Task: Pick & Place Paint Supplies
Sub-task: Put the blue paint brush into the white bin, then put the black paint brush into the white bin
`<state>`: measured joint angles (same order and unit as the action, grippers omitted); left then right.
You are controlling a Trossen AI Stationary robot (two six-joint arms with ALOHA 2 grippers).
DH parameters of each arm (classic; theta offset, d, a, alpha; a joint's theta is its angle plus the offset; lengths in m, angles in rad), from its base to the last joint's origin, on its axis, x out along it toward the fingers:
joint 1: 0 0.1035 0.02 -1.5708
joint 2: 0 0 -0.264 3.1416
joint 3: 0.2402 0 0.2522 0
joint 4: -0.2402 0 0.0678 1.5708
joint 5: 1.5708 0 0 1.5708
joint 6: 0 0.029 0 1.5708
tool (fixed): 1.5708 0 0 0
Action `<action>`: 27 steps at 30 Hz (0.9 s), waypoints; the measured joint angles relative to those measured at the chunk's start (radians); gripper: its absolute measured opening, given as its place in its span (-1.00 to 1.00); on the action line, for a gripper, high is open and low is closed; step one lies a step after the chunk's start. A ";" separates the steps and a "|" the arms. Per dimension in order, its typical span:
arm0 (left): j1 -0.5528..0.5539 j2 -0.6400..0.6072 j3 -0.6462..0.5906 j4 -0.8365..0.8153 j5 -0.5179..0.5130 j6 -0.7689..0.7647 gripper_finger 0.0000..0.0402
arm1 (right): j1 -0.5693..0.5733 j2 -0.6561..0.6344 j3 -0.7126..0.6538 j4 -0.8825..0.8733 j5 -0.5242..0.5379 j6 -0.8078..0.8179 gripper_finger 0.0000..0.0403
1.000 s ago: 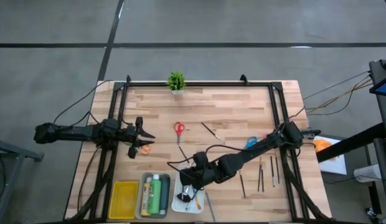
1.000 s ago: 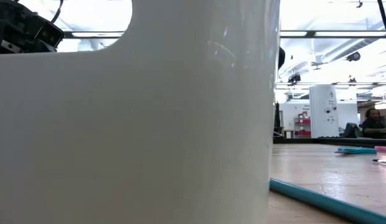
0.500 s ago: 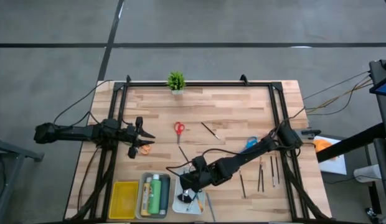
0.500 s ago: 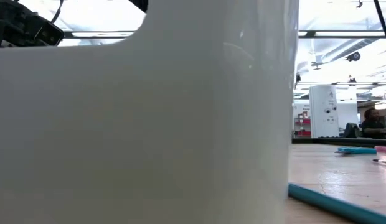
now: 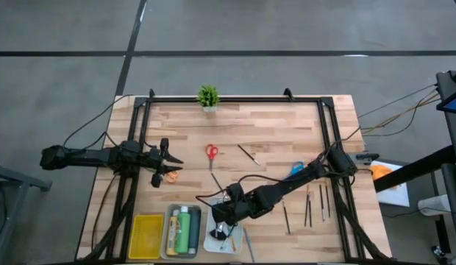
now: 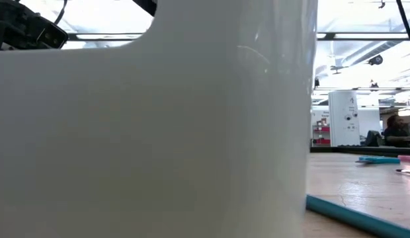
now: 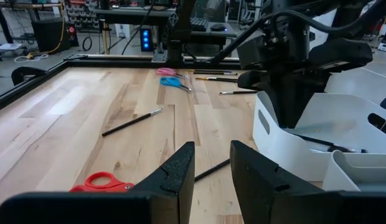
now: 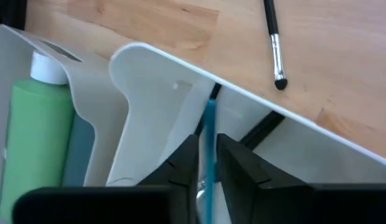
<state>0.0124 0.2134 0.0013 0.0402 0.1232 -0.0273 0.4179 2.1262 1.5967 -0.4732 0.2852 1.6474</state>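
Teal-handled brush (image 8: 208, 134) stands pinched between the nearly closed fingers of the right gripper (image 8: 207, 163), tip-down over the white tray (image 8: 342, 155) for dropping in, while the left gripper (image 7: 210, 163) waits slightly parted, empty.

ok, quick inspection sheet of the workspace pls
Surface: wooden table, black frame.
Job's things: green bottle in grey tray; red scissors, brushes loose on the wood; blue brush between the right gripper's fingers.
Clutter: potted plant at the far edge; yellow tray.
Grippers: right gripper over white tray; left gripper at the left edge, slightly open.
Cables: black cable along the right arm.
Surroundings: lab room, person far off.
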 joint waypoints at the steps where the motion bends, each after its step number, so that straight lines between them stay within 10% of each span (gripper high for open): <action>1: 0.000 0.000 0.000 0.000 0.000 0.000 -0.48 | 0.000 0.000 0.000 0.006 0.003 -0.003 -0.65; 27: 0.000 0.000 0.000 0.000 0.000 0.000 -0.48 | -0.116 -0.104 0.000 0.058 -0.002 -0.422 -0.46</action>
<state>0.0124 0.2134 0.0013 0.0402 0.1233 -0.0273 0.3018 2.0220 1.5970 -0.4152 0.2836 1.2255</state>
